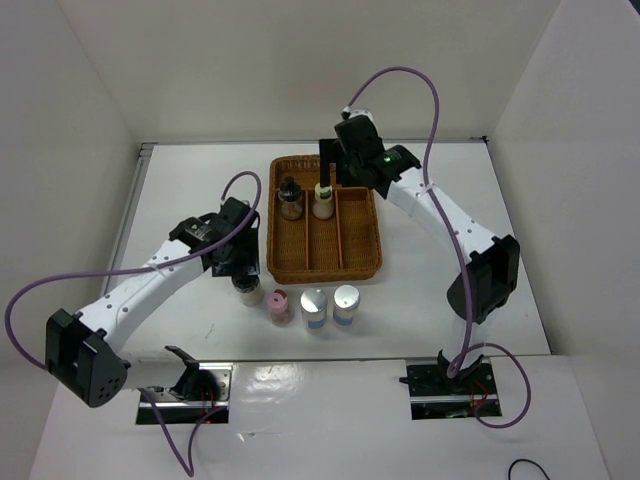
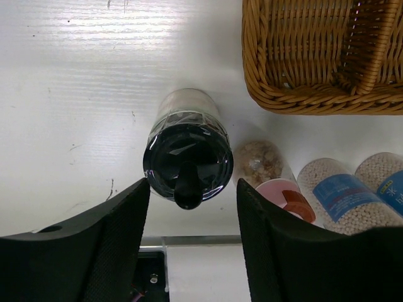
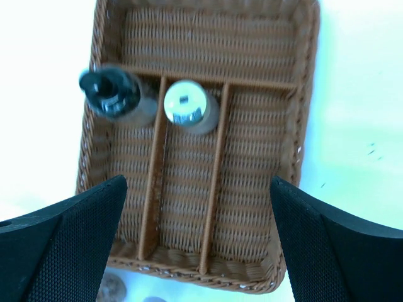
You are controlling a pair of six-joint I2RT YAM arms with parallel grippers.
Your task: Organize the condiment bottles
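The whole worktop is being watched from above and behind the arm bases by the fixed camera. The left wrist view is being aimed steeply down, close over a black-capped bottle beside a corner of the wicker tray. From higher up, that tray is being framed straight down by the right wrist camera, and it is being shared by all three views.

No word, brand or number can be read anywhere. In the left wrist view one silver-topped bottle carries a printed blue label. The second silver-topped bottle beside it has a blue label with a small white mark and a yellow corner. The print on both is too blurred to read.
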